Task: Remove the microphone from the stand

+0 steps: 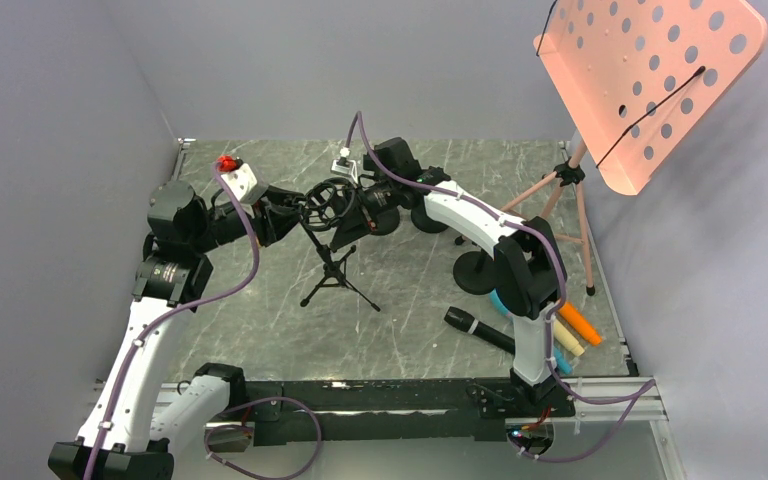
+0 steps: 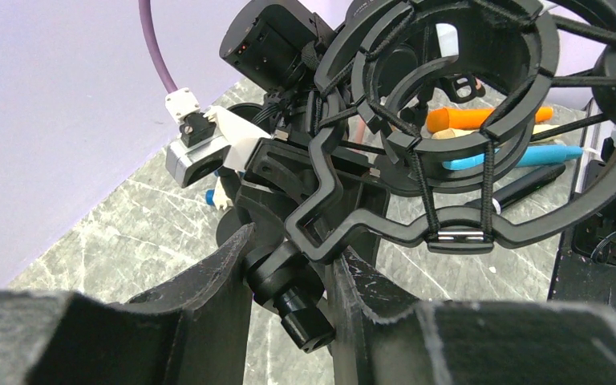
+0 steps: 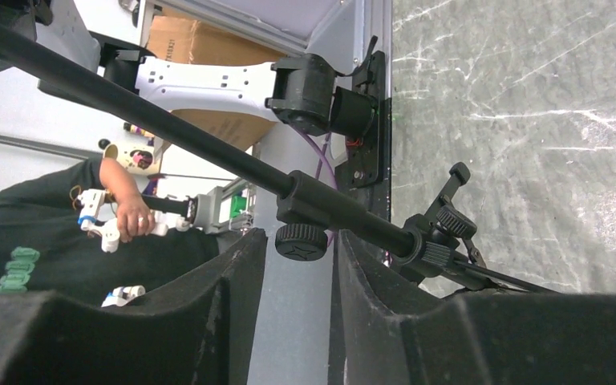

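The left arm (image 1: 140,350) rises from lower left and bends rightward, the left gripper (image 2: 289,269) clamped on the stem under the shock mount (image 2: 449,128). The right arm (image 1: 480,225) folds back leftward, the right gripper (image 3: 293,253) slightly parted astride the knob (image 3: 301,241) of the stand (image 1: 332,272). The microphone (image 1: 479,329) lies on the table (image 1: 400,320), lower right.

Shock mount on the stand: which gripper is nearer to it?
Left. The left gripper grips the shock mount at its base; the right gripper sits lower, straddling the stand pole.
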